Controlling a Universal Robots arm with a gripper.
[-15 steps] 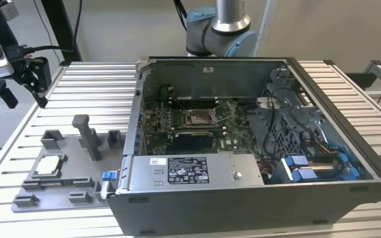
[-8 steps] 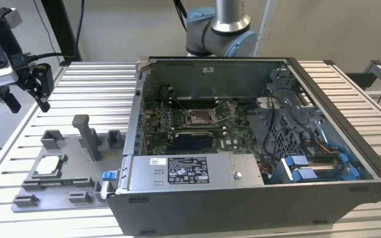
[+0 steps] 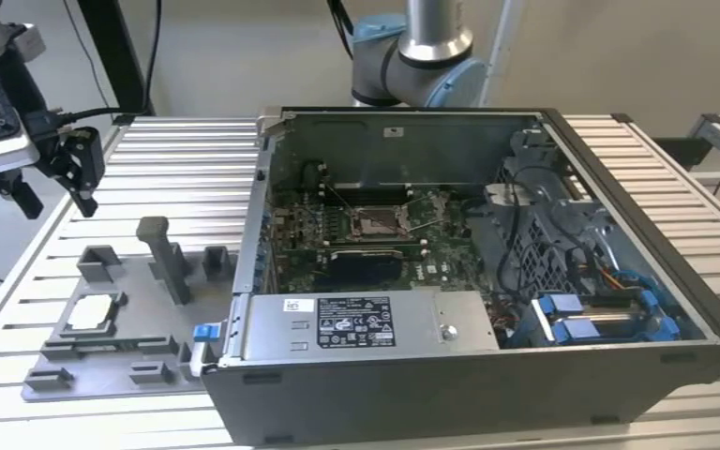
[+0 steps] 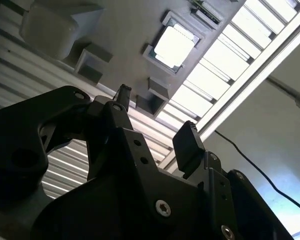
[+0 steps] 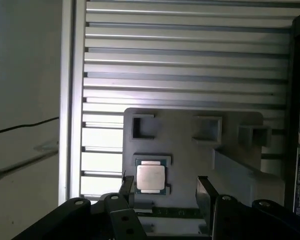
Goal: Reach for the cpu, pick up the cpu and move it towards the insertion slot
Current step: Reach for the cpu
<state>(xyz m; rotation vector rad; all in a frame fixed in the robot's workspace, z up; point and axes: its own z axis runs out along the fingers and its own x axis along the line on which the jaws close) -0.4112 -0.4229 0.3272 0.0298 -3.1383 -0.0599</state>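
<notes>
The cpu [image 3: 91, 314] is a small silvery square lying flat in a recess of the grey fixture plate [image 3: 53, 361], near the exterior view's left. Both wrist views show the cpu [image 4: 174, 46] [image 5: 150, 176] from above, still seated in its pocket. My gripper [image 3: 53, 200] hangs open well above the fixture and further back than the chip, with nothing between its black fingers [image 5: 205, 189]. The open gripper [image 4: 157, 115] [image 5: 166, 187] appears in both wrist views. The insertion slot [image 3: 373, 222] is the silver-framed socket on the green motherboard inside the open case.
The open computer case [image 3: 610, 366] takes up the exterior view's middle and right, its tall wall [image 3: 250, 234] facing the fixture. An upright grey post [image 3: 160, 253] and low blocks [image 3: 97, 262] rise from the fixture. All of it rests on a slatted aluminium table [image 3: 185, 159].
</notes>
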